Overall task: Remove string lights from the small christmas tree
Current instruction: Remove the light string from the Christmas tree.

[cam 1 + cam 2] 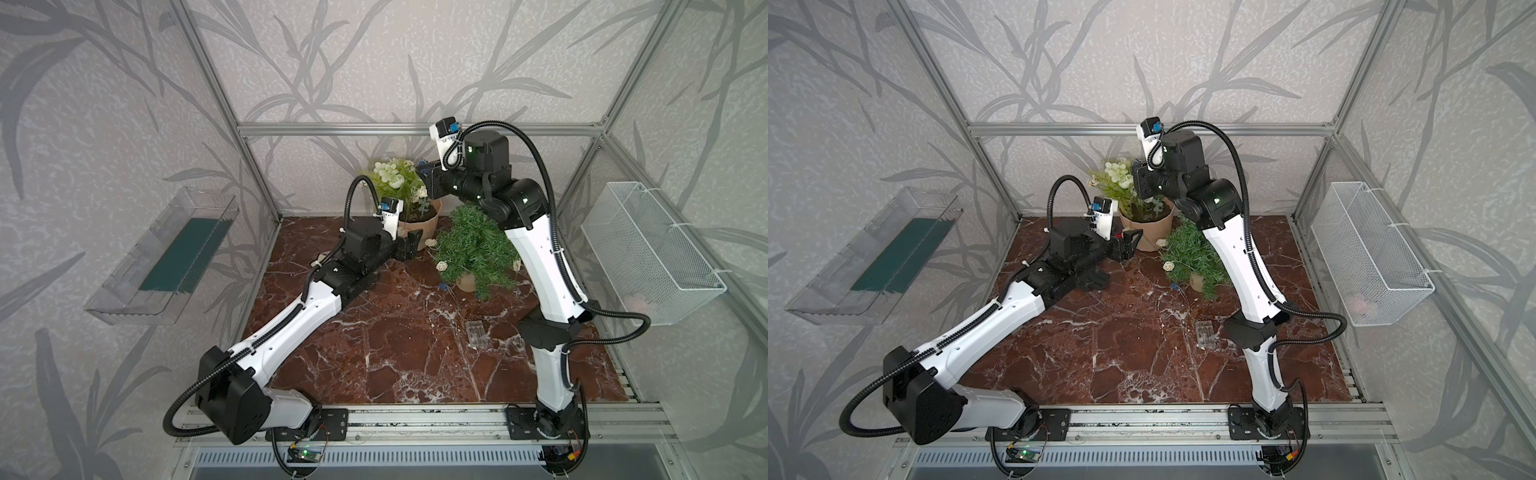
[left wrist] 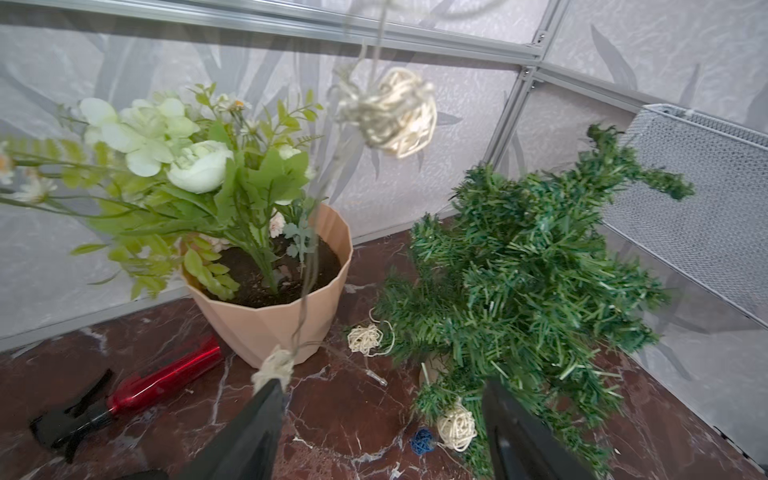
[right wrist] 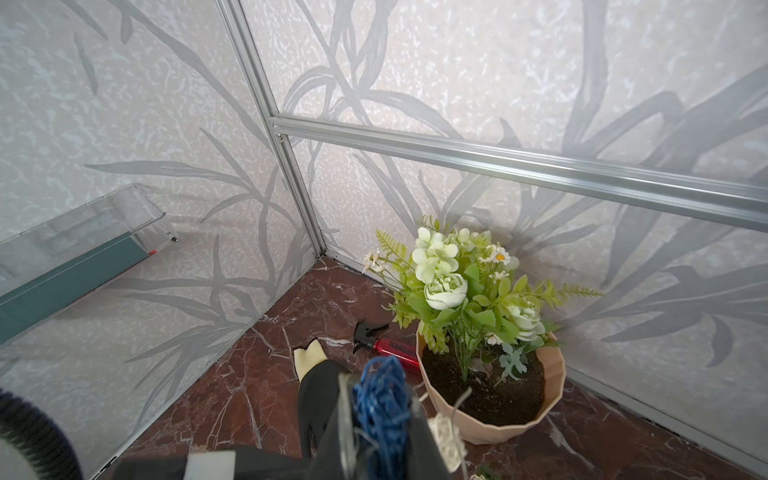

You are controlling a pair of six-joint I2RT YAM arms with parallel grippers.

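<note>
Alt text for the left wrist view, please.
The left gripper, jaws open, faces the tilted small christmas tree on a marble table. Cream balls of the string lights hang in front and lie beside it. A peach flower pot and red spray bottle sit nearby.

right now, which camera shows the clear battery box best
A top view. The battery box lies flat on the table, whole and unobstructed, in both top views. Neither wrist view shows it: the left one faces the tree, the right one the potted plant.
</note>
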